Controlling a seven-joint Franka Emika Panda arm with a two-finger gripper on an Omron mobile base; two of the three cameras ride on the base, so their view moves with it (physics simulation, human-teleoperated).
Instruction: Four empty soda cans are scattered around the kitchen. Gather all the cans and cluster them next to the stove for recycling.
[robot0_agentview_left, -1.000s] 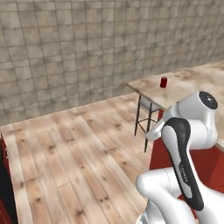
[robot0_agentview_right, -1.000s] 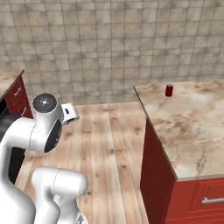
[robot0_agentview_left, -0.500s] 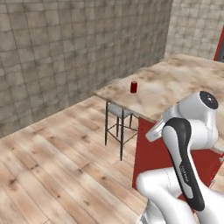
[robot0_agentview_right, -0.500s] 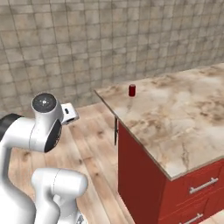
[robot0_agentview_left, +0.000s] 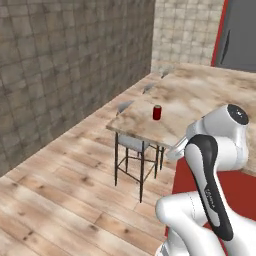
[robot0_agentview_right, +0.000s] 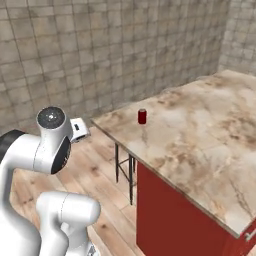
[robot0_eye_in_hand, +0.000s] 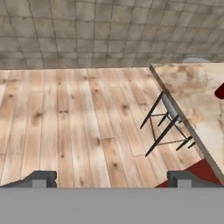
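Standing upright near the corner of the beige marbled surface (robot0_agentview_right: 200, 130), a red soda can (robot0_agentview_right: 142, 116) faces you, with a stool (robot0_agentview_left: 134, 150) tucked under that edge. Your gripper (robot0_eye_in_hand: 111, 177) hangs over the wood floor (robot0_eye_in_hand: 65, 122), jaws spread wide, holding nothing.

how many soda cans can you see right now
1: a red soda can stands upright near the corner of the marbled counter, above the stool. Other cans may be out of view elsewhere in the kitchen.
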